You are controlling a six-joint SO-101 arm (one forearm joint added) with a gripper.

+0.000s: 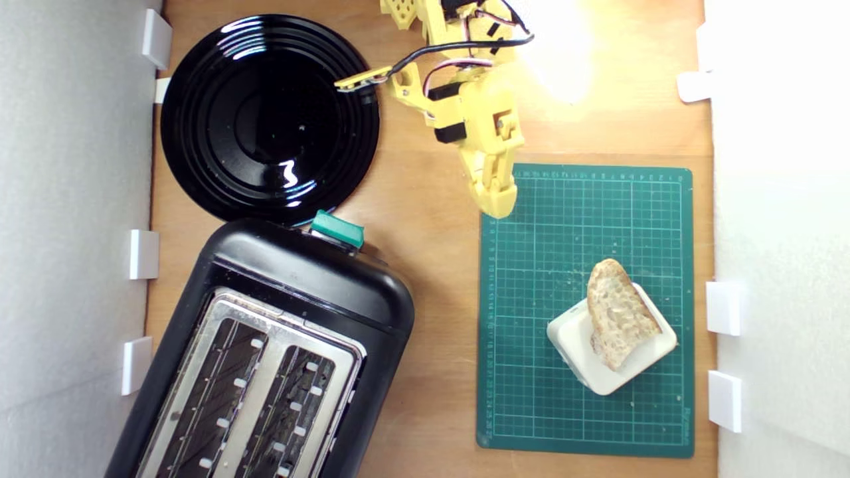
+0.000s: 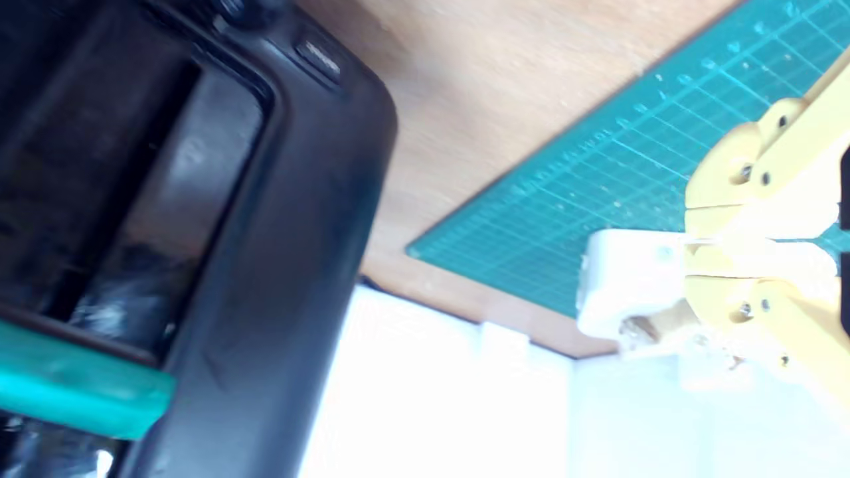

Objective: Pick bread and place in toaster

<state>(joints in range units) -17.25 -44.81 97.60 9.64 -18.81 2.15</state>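
Bread (image 1: 621, 312): pale beige, porous crumb, light brown crust. Block (image 1: 634, 372) beneath it: smooth cream-white. Mat (image 1: 551, 226): teal-green, fine pale grid lines, scattered crumbs. Toaster (image 1: 292, 272): black body, shiny silver top plate, teal-green lever (image 1: 337, 230). Plate (image 1: 269, 119): glossy black, concentric rings. Claw (image 1: 497, 199): yellow. Surface (image 1: 431, 212): orange-brown wood.

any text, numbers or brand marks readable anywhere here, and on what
None can be read for certain.
Green cutting mat: ruler numbers along its top and left edges in the exterior view, too small to read.
Same mat: small print at its lower right corner, blurred.
Toaster: small pale mark on its black body, blurred.
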